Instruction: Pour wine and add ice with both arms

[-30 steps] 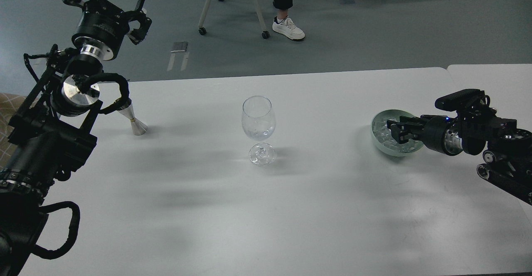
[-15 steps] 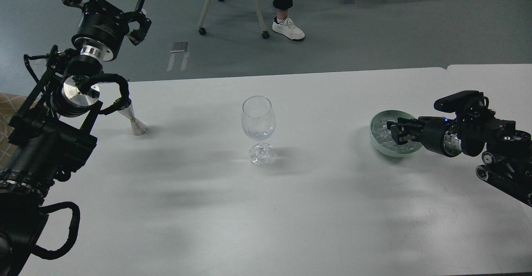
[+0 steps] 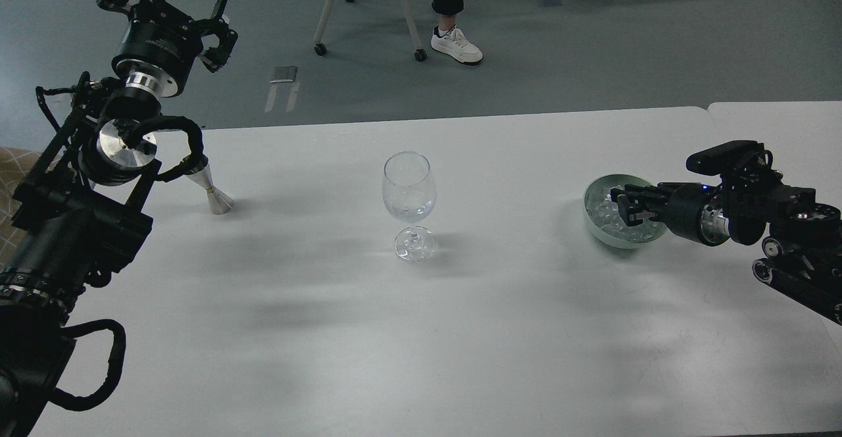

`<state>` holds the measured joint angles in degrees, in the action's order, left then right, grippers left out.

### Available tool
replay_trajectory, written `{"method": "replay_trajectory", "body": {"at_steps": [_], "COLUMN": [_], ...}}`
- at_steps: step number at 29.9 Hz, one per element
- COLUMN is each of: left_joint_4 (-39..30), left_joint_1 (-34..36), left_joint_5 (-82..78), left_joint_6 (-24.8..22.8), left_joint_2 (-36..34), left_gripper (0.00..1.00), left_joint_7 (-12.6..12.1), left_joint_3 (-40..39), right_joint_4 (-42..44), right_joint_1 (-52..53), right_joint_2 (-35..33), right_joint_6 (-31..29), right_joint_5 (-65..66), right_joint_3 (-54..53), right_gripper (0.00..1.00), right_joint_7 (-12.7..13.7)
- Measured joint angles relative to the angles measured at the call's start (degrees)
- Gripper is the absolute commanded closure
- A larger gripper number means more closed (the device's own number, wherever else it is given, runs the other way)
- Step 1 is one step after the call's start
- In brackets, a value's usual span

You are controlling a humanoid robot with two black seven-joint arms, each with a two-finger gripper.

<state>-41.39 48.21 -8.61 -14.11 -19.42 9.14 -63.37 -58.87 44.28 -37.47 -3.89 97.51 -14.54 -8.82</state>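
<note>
A clear wine glass (image 3: 409,190) stands at the table's middle with a little clear wine (image 3: 408,212) in the bottom of its bowl. A pale green bowl (image 3: 595,223) holding several ice cubes (image 3: 606,213) sits at the right, tilted a little. My right gripper (image 3: 623,205) reaches in from the right and has its partly closed fingers in the bowl, at the ice. My left gripper (image 3: 172,4) is raised high at the far left, beyond the table's back edge, open and empty. A silver cone-shaped jigger (image 3: 214,192) stands on the table by my left arm, partly hidden by its cable.
The white table (image 3: 421,332) has a second table top (image 3: 776,121) butted against it at the right. On the floor beyond are a wheeled chair (image 3: 368,2) and a person's leg with a white shoe (image 3: 456,43).
My right gripper and the bowl have shifted slightly to the left. My left arm has hardly moved.
</note>
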Motion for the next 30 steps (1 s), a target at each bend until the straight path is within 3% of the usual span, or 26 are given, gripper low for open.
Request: {"method": "replay_trajectory", "body": {"at_steps": [10, 13, 30], "left_joint_4": [0.0, 0.0, 0.0], "left_joint_1": [0.14, 0.14, -0.13], "left_joint_5": [-0.09, -0.09, -0.09], "left_joint_6": [0.6, 0.73, 0.62], "left_joint_2": [-0.1, -0.04, -0.38], "left_gripper": [0.03, 0.03, 0.03], "left_joint_7": [-0.17, -0.17, 0.0], "left_joint_3": [-0.08, -0.09, 0.0], "right_joint_4": [-9.47, -10.42, -2.75], "right_joint_1": [-1.25, -1.56, -1.98], "right_joint_2": [-8.82, -9.75, -1.59], "right_joint_6": [0.23, 0.77, 2.87], "right_joint_5": [-0.38, -0.41, -0.07], "right_joint_3": [-0.93, -1.08, -1.36], "right_gripper": [0.73, 0.66, 0.52], "right_joint_7": [-0.1, -0.07, 0.48]}}
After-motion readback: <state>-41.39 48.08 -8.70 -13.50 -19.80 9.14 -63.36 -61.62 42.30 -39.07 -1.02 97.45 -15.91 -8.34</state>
